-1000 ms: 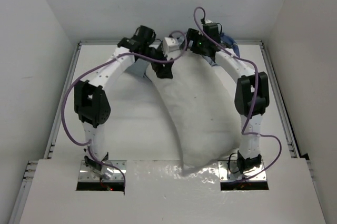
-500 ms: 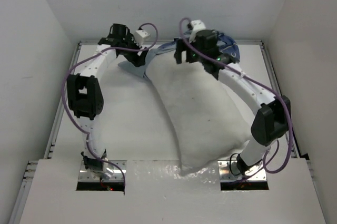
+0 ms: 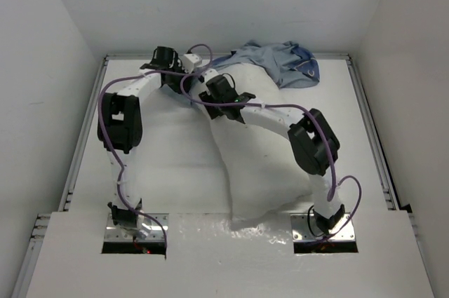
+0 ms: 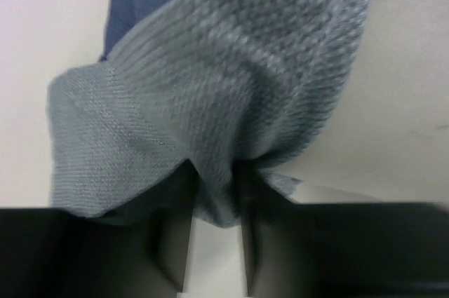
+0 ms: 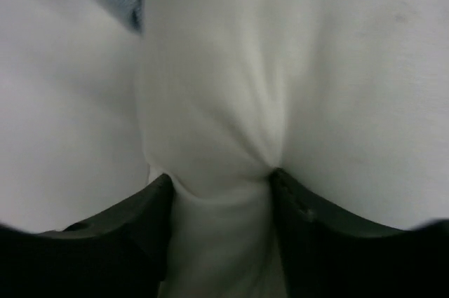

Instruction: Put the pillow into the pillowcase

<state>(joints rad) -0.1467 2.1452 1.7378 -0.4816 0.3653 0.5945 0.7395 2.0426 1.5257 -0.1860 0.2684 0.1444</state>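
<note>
Pinching pillowcase [image 4: 210,87]: left end effector [image 4: 215,196]; right end effector [image 5: 219,189] grips pillow [image 5: 330,66], both cropped.

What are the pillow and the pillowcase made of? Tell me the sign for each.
Pillow: apparently smooth matte white cloth over soft stuffing; it bunches into rounded folds where pinched. Pillowcase: probably a soft matte grey-blue textile, knit-like or coarsely woven; the left wrist view shows ribbed, bumpy rows.
</note>
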